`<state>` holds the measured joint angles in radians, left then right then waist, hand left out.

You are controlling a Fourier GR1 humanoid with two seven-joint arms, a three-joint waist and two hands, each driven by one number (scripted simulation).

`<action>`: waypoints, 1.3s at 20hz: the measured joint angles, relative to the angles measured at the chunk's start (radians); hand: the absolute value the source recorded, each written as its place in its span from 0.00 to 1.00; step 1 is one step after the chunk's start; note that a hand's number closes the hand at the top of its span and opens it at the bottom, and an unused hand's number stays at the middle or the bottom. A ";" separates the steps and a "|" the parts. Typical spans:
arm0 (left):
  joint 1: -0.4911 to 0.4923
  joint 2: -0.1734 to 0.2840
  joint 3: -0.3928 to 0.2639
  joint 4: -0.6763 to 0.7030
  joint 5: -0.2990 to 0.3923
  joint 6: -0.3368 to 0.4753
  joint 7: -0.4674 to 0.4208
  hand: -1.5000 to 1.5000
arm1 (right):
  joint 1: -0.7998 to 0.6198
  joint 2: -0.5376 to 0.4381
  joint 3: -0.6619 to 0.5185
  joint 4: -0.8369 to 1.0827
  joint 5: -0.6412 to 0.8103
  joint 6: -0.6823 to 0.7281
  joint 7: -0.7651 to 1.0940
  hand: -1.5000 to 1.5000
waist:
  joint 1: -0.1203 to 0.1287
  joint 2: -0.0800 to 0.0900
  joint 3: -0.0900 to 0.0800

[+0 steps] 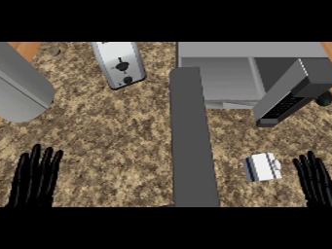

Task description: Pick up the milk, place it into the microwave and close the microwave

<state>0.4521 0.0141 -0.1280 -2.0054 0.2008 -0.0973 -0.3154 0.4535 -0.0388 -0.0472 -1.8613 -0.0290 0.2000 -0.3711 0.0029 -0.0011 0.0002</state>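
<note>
The milk is a small white carton with a blue side, standing on the speckled counter at the lower right. The microwave sits at the back right with its inside showing. Its grey door swings out toward me, running down the middle of the view. My right hand rests open at the lower right edge, fingers up, just right of the milk and not touching it. At the lower left, my left hand rests open, far from the milk.
A silver toaster stands at the back, left of the microwave. A large grey rounded object fills the upper left corner. The open door separates the counter's left side from the milk's side.
</note>
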 measured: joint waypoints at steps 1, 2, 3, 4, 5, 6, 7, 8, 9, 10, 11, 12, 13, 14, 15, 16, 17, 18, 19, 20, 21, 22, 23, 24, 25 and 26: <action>0.006 0.003 0.008 0.006 0.006 -0.007 -0.012 0.00 | -0.015 -0.005 -0.019 0.028 -0.006 0.000 -0.016 0.00 | 0.000 0.000 0.000; 0.012 0.012 0.016 -0.011 0.019 -0.013 -0.002 0.00 | -0.028 0.000 -0.024 0.064 0.008 -0.010 -0.033 0.00 | 0.001 0.000 0.000; 0.019 0.013 0.016 -0.022 0.026 -0.016 0.005 0.00 | -0.031 0.008 -0.026 0.078 0.013 -0.019 -0.041 0.00 | 0.000 0.000 0.000; 0.034 0.017 0.015 -0.040 0.029 -0.019 0.009 0.00 | -0.050 0.008 -0.040 0.111 0.015 -0.028 -0.053 0.00 | 0.001 0.000 0.000; 0.055 0.016 0.011 -0.042 0.027 -0.026 -0.006 0.00 | -0.077 0.006 -0.058 0.151 0.014 -0.037 -0.062 0.00 | 0.002 0.000 0.000; 0.067 0.013 0.006 -0.026 0.019 -0.035 -0.032 0.00 | -0.094 0.013 -0.060 0.189 0.026 -0.056 -0.081 0.00 | 0.003 0.000 0.000; 0.078 0.014 0.004 -0.026 0.015 -0.039 -0.040 0.00 | -0.113 0.018 -0.063 0.228 0.034 -0.074 -0.096 0.00 | 0.003 0.000 0.000; 0.083 0.014 0.006 -0.020 0.014 -0.042 -0.052 0.00 | -0.138 0.015 -0.076 0.256 0.038 -0.087 -0.094 0.00 | 0.004 0.001 0.000; 0.090 0.013 0.001 -0.029 0.012 -0.040 -0.049 0.00 | -0.141 0.009 -0.091 0.279 0.038 -0.090 -0.107 0.00 | 0.003 0.001 0.000; 0.102 0.011 -0.002 -0.027 0.007 -0.043 -0.062 0.00 | -0.155 0.011 -0.097 0.315 0.043 -0.098 -0.126 0.00 | 0.003 0.000 0.000; 0.102 0.007 -0.005 -0.010 0.001 -0.045 -0.078 0.00 | -0.177 0.011 -0.106 0.358 0.052 -0.110 -0.143 0.00 | 0.003 0.001 0.000; 0.120 0.006 -0.009 -0.005 0.001 -0.054 -0.098 0.00 | -0.198 0.004 -0.121 0.411 0.053 -0.112 -0.172 0.00 | 0.004 0.001 0.000; 0.119 0.013 0.000 -0.006 0.012 -0.061 -0.096 0.00 | -0.199 0.003 -0.127 0.446 0.056 -0.113 -0.201 0.00 | 0.004 0.001 0.000; 0.128 0.011 -0.006 -0.008 0.009 -0.062 -0.101 0.00 | -0.211 0.003 -0.135 0.493 0.062 -0.118 -0.234 0.00 | 0.004 0.001 0.000; 0.139 0.010 -0.014 -0.017 0.002 -0.062 -0.103 0.00 | -0.233 0.000 -0.144 0.543 0.065 -0.123 -0.261 0.00 | 0.004 0.001 0.000; 0.137 0.015 -0.007 -0.011 0.007 -0.066 -0.105 0.00 | -0.250 -0.005 -0.151 0.580 0.067 -0.125 -0.279 0.00 | 0.004 0.001 0.000; 0.148 0.018 -0.008 -0.019 0.011 -0.072 -0.106 0.00 | -0.272 -0.011 -0.155 0.603 0.070 -0.130 -0.278 0.00 | 0.004 0.001 0.000; 0.151 0.020 -0.003 -0.028 0.016 -0.071 -0.102 0.00 | -0.281 -0.022 -0.164 0.630 0.069 -0.127 -0.296 0.00 | 0.004 0.001 0.000; 0.152 0.025 0.004 -0.027 0.024 -0.078 -0.104 0.00 | -0.297 -0.028 -0.170 0.671 0.072 -0.127 -0.325 0.00 | 0.004 0.001 0.000; 0.152 0.026 0.009 -0.014 0.026 -0.084 -0.115 0.00 | -0.309 -0.037 -0.179 0.718 0.074 -0.122 -0.359 0.00 | 0.004 0.001 0.000; 0.160 0.027 0.010 -0.005 0.028 -0.093 -0.129 0.00 | -0.329 -0.047 -0.188 0.756 0.073 -0.121 -0.379 0.00 | 0.004 0.001 0.000; 0.158 0.024 0.007 -0.003 0.025 -0.091 -0.130 0.00 | -0.339 -0.044 -0.188 0.774 0.074 -0.128 -0.392 0.00 | 0.003 0.001 0.000; 0.155 0.018 0.001 -0.002 0.018 -0.085 -0.129 0.00 | -0.348 -0.051 -0.197 0.817 0.076 -0.128 -0.429 0.00 | 0.003 0.001 0.000; 0.159 0.013 -0.007 -0.008 0.008 -0.078 -0.130 0.00 | -0.361 -0.052 -0.201 0.860 0.079 -0.131 -0.462 0.00 | 0.004 0.001 0.000; 0.151 0.018 0.005 -0.002 0.018 -0.081 -0.125 0.00 | -0.380 -0.056 -0.205 0.898 0.080 -0.131 -0.488 0.00 | 0.003 0.001 0.000; 0.153 0.017 -0.001 -0.015 0.020 -0.079 -0.114 0.00 | -0.394 -0.064 -0.211 0.929 0.078 -0.127 -0.506 0.00 | 0.003 0.001 0.000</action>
<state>0.6054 0.0312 -0.1285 -2.0205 0.2210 -0.1764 -0.4297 0.0593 -0.1028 -0.2579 -0.9323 0.0490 0.0729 -0.8767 0.0063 0.0000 0.0006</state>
